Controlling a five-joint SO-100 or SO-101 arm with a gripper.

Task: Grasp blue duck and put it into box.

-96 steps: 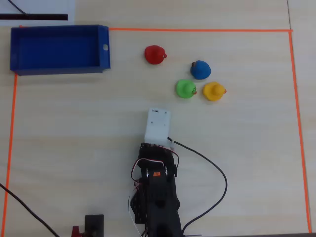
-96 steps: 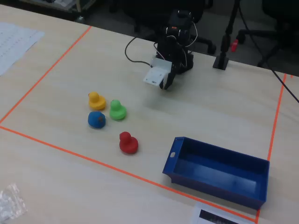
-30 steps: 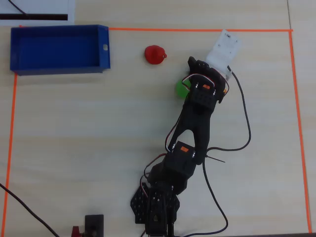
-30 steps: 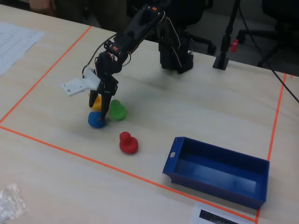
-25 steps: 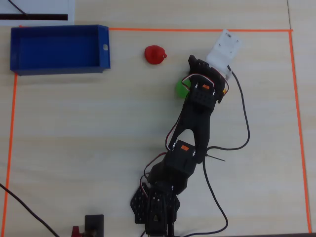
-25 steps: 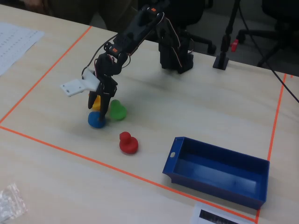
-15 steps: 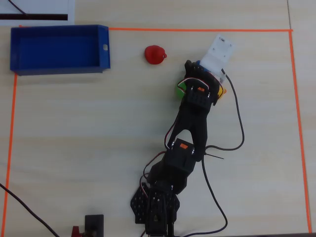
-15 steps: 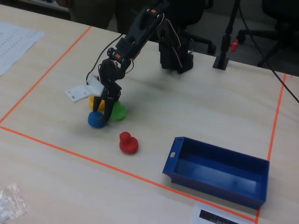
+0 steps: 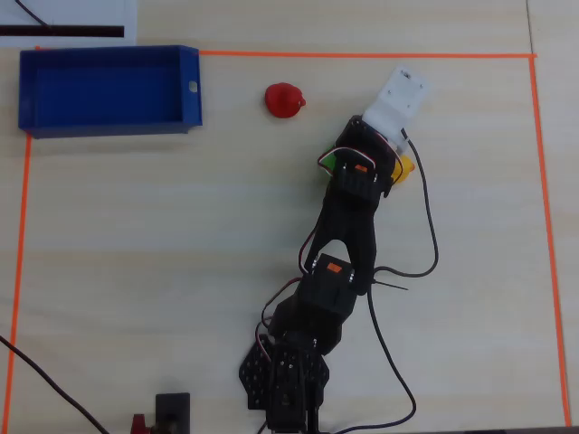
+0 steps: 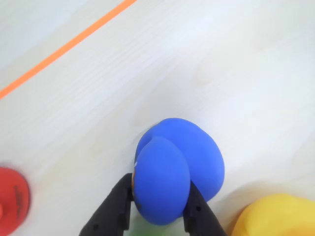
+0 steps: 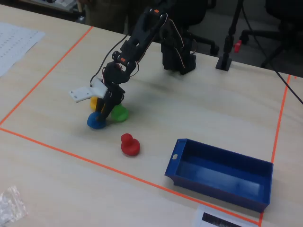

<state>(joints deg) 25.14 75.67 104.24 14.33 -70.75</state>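
Note:
The blue duck (image 10: 197,157) sits on the table with its head between my two black fingers (image 10: 114,206). My gripper (image 10: 160,204) is shut on the blue duck's head, both fingers touching it. In the fixed view the gripper (image 11: 102,113) reaches down onto the blue duck (image 11: 96,121), which rests on the tabletop. In the overhead view the arm's wrist (image 9: 362,163) hides the blue duck. The box (image 9: 188,86), a dark-blue tray, stands at the top left there and at the lower right in the fixed view as the box (image 11: 213,191).
A green duck (image 11: 119,112) and a yellow duck (image 11: 94,100) crowd close behind the blue one. A red duck (image 11: 129,145) stands between the cluster and the box. Orange tape (image 10: 64,46) borders the work area. A white camera housing (image 9: 398,99) juts from the wrist.
The gripper has come down onto the blue duck and closed on its head. The wrist shifted slightly left in the overhead view. The other ducks and the box have not moved.

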